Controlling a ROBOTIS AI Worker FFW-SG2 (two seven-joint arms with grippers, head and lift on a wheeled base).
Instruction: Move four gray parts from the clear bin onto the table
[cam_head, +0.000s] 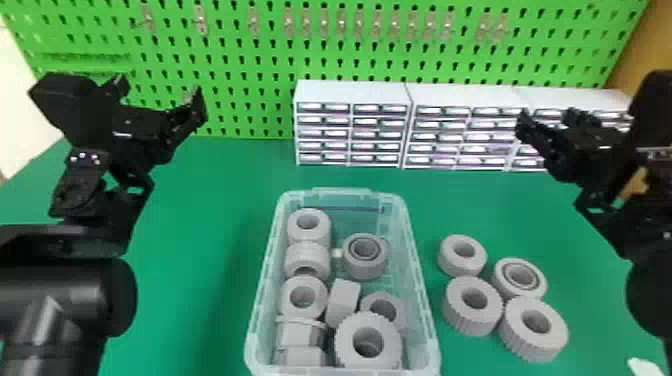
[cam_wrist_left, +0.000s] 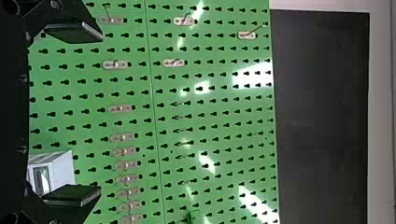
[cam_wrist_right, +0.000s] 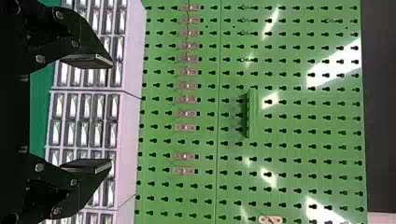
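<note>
Nearest in the head view, the clear bin (cam_head: 420, 285) sits on the green table (cam_head: 200, 300), gray parts (cam_head: 367, 322) crowded inside: rings, a block and other shapes, some overlapping. Just right of the bin, four more gray parts (cam_head: 470, 322) lie on the table in a close cluster, holes facing up. The nearer two have ridged sides; one of the farther two has an inner rim round its hole.

Beyond these, the left gripper (cam_head: 159, 91) hangs over the table's left side, fingers spread and holding nothing; the right gripper (cam_head: 547, 120) is over its right side, likewise parted and holding nothing.

Along the table's far edge stand white drawer units (cam_head: 352, 92); any labels on their fronts are too small to read. Behind them rises the green pegboard (cam_head: 240, 55), dotted with metal hooks (cam_head: 200, 20). The right wrist view shows a green ledge (cam_wrist_right: 252, 114) on it; the left wrist view, a dark panel (cam_wrist_left: 322, 116) above its upper edge.
</note>
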